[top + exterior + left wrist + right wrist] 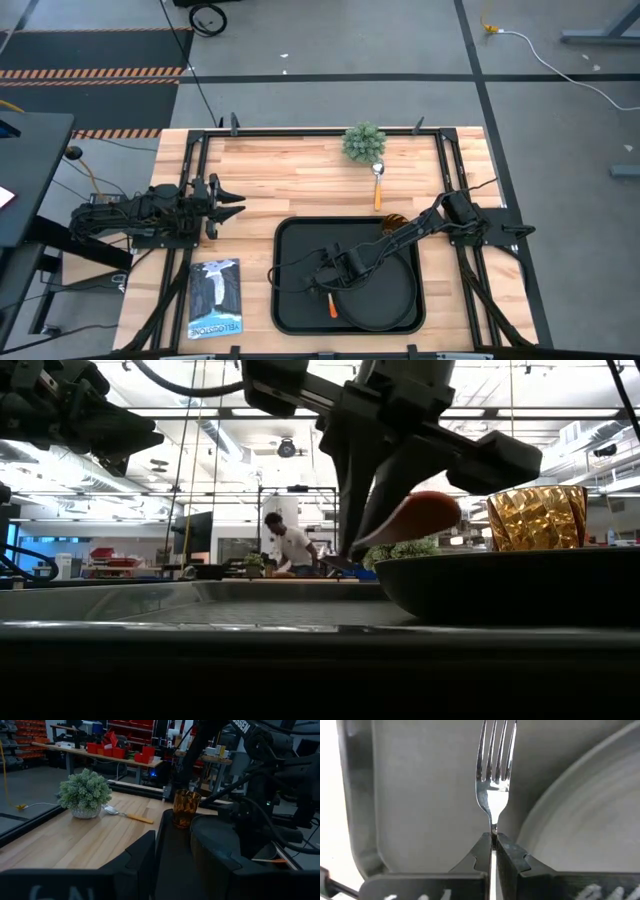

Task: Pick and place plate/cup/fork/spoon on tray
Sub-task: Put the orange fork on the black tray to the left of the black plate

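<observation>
The black tray point(295, 245) lies at the table's near middle. The round black plate point(385, 295) lies in its right half, and the amber cup point(393, 224) stands at its far right corner. My right gripper point(494, 840) hangs over the tray's left half, just left of the plate point(590, 810), and is shut on the fork point(495, 765). The spoon point(378, 184) lies flat on the wood beyond the tray, beside the plant. My left gripper point(228, 205) waits open and empty at the table's left. My right gripper pinches the fork's thin neck point(494, 822), just behind the tines, between its two fingertips. The fingers slant down from the table's right. The fork is tilted, its orange handle point(420, 515) higher and its tines lower over the tray floor; whether the tines touch it, I cannot tell.
A small green potted plant point(364, 142) stands at the table's far middle by the spoon's bowl. A printed booklet point(215, 297) lies on the wood left of the tray. A person point(285, 545) is in the room far behind the table.
</observation>
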Controlling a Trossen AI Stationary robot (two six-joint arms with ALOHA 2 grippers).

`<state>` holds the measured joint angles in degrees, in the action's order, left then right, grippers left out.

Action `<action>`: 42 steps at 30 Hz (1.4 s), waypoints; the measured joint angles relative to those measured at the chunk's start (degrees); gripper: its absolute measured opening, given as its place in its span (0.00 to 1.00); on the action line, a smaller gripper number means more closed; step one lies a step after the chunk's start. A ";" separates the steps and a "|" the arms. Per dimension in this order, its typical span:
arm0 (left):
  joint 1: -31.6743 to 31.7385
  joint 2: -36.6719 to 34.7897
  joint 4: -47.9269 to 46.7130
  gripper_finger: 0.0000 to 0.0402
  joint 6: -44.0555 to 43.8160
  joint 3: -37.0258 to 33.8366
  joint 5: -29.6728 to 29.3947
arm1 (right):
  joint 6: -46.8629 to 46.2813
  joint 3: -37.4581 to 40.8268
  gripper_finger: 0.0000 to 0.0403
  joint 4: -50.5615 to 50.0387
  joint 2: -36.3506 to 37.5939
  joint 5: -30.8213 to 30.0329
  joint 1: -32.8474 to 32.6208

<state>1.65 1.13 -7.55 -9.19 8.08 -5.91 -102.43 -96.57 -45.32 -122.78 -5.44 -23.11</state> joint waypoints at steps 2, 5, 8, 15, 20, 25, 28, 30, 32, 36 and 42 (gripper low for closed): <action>0.00 0.00 0.00 0.33 0.00 0.00 0.00 | 0.00 0.00 0.04 -0.82 0.00 0.39 -0.02; -0.02 0.00 0.00 0.33 0.00 0.00 0.00 | -0.04 0.00 0.04 -2.04 0.00 1.23 -0.02; 0.00 0.00 0.00 0.33 0.00 0.00 0.00 | -0.04 0.00 0.04 -2.93 0.00 1.83 -0.02; 0.00 0.00 0.00 0.33 -0.02 0.00 0.01 | -0.04 0.00 0.04 -4.81 0.00 3.59 -0.02; 0.00 0.00 0.00 0.33 -0.02 0.00 0.00 | 0.49 0.00 0.04 -3.22 0.00 2.55 -0.02; -0.01 0.00 0.01 0.33 -0.02 0.00 0.00 | 1.08 0.00 0.04 -2.30 0.00 -1.34 0.00; 0.00 0.00 0.01 0.33 -0.02 0.00 0.00 | 1.85 0.00 0.04 -2.34 0.00 -2.64 0.09; -0.01 0.00 0.01 0.33 -0.02 0.00 0.00 | 2.12 0.00 0.04 -2.41 0.00 -2.66 0.26; -0.01 0.00 0.02 0.33 -0.02 0.00 0.00 | 2.12 0.00 0.05 -2.66 0.00 -2.77 0.31; 0.00 0.00 0.02 0.33 -0.04 0.00 0.00 | 2.10 0.00 0.06 -2.67 0.00 -2.76 0.30; -0.02 0.00 0.02 0.33 -0.07 0.00 0.00 | 1.92 0.00 0.06 -2.26 0.00 -2.60 0.31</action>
<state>1.63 1.13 -7.53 -9.26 8.08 -5.91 -100.51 -96.57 -47.58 -122.78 -8.03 -22.81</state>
